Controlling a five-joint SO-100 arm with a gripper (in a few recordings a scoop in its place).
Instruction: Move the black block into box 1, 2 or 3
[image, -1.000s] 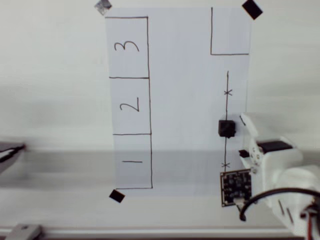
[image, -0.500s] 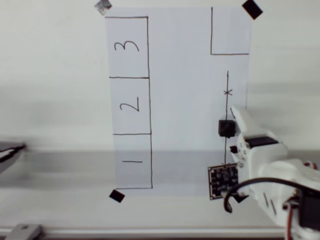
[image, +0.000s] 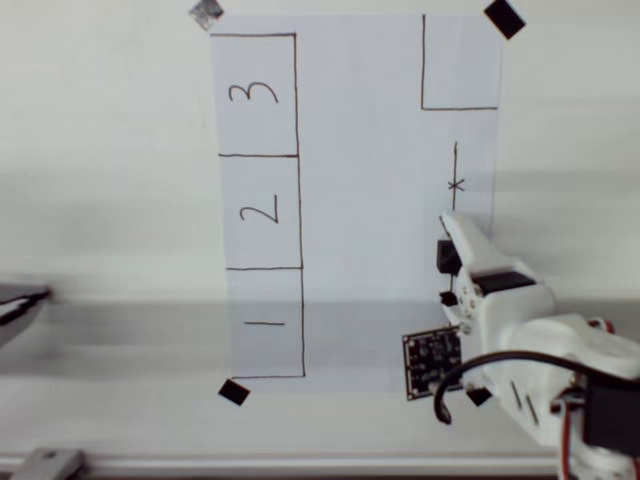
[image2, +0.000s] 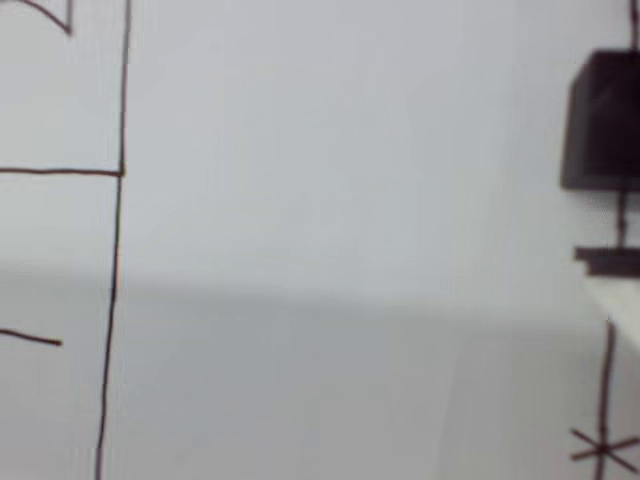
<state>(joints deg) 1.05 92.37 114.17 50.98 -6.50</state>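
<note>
block (image: 446, 257) sits on the white paper (image: 360, 200), on the pen line (image: 455, 165) that runs down the paper's right side in the overhead view, below the upper x mark (image: 456, 185). the white gripper (image: 458, 262) lies over its right part, so only the block's left edge shows there. the jaws are apart, not closed on it: the lower finger's dark tip shows just below the block, clear of it.

in the wrist view the block (image2: 603, 122) is at the right edge, upright on the line, cut off by the frame. a lower x mark (image2: 603, 447) shows in the bottom right corner, and a short dark bar just under the block is the lower finger's tip.

boxes 3 (image: 255, 94), 2 (image: 260, 211) and 1 (image: 265, 323) stack down the paper's left side in the overhead view, well apart from the block, with bare paper between. the open-sided rectangle (image: 460, 62) is at the top right corner of the paper.

black tape squares hold the paper at the top right corner (image: 504, 18) and bottom left corner (image: 233, 392); a grey piece (image: 206, 13) is at the top left. the arm (image: 545, 355) enters from the bottom right, with the wrist camera board (image: 432, 364) on its left side over the paper's lower edge. a grey shadow band crosses the table (image: 100, 200) and the paper's lower part.
</note>
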